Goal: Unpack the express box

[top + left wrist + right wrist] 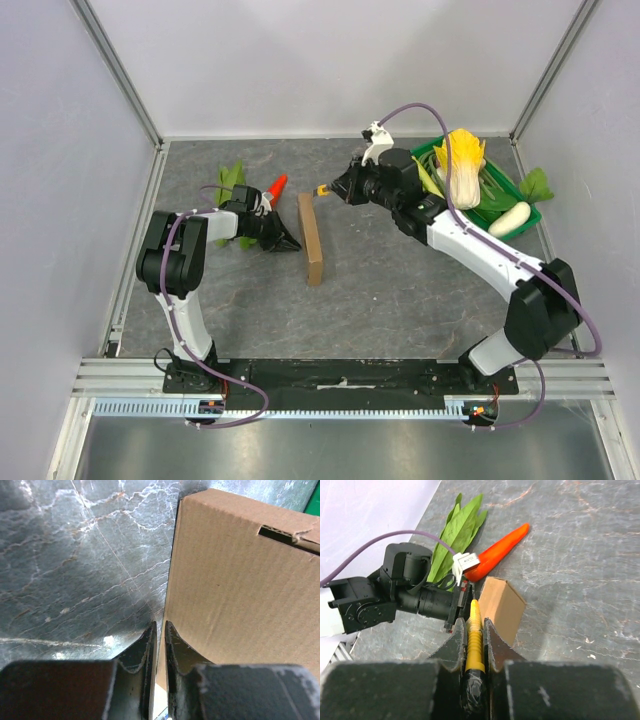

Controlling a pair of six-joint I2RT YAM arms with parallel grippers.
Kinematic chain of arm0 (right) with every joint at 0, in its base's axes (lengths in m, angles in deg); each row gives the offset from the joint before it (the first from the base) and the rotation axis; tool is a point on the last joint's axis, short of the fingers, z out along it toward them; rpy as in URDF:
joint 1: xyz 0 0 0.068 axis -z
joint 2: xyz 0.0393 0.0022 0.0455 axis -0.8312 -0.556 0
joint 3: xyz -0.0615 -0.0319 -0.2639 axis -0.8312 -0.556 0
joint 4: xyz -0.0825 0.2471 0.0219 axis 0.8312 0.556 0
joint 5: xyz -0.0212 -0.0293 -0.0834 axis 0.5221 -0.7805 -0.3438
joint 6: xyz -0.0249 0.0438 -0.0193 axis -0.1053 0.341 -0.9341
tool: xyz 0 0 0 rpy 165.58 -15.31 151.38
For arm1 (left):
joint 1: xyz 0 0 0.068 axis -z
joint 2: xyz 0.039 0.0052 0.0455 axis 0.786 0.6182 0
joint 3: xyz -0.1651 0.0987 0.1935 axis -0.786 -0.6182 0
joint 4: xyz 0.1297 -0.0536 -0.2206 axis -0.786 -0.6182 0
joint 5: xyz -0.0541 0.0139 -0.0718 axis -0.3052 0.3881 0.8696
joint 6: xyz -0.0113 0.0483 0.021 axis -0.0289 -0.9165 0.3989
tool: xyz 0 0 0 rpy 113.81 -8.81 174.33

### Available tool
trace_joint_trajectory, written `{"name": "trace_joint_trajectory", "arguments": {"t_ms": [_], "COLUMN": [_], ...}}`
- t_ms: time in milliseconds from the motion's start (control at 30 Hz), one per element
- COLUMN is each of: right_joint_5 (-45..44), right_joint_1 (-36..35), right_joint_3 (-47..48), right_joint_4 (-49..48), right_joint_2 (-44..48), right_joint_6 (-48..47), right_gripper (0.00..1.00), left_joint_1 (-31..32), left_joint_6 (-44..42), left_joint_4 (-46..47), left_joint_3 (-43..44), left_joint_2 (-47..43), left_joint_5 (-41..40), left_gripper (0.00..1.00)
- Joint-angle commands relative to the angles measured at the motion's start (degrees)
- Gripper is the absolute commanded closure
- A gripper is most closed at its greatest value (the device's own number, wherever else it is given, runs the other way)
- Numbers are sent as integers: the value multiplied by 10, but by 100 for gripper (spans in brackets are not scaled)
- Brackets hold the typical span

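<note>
The express box, plain brown cardboard, stands on its long thin edge mid-table. My left gripper reaches it from the left. In the left wrist view the gripper is shut beside the box's near cardboard edge, with a slot cut showing at the box's top right. My right gripper hovers just beyond the box's far end, shut on a yellow ribbed tool with a black taped handle. The tool's tip points at the box's top end.
An orange carrot and a leafy green lie behind my left arm. At the back right, a green crate holds a cabbage, with a white radish on its rim. Walls enclose the table on three sides.
</note>
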Motion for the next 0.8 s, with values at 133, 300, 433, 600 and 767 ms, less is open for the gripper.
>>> {"name": "trace_joint_trajectory", "arguments": {"t_ms": [133, 300, 433, 600, 767], "right_joint_5": [-23, 21, 57, 88, 112], "right_joint_1": [13, 12, 12, 12, 11], "right_joint_3": [-42, -29, -2, 12, 11], "right_joint_4": [2, 3, 0, -13, -35], "right_joint_2": [-3, -74, -119, -158, -173], "right_joint_6": [25, 30, 27, 35, 48], "right_gripper": [100, 100, 100, 100, 100], "left_joint_1": [1, 13, 26, 55, 94], "left_joint_6": [-10, 1, 11, 15, 15], "left_joint_4": [-4, 4, 6, 9, 29], "left_joint_3": [0, -35, -65, -94, -108], "left_joint_2": [-37, -57, -81, -104, -120], "left_joint_5": [5, 14, 11, -4, -17], "left_gripper": [82, 79, 77, 74, 70]}}
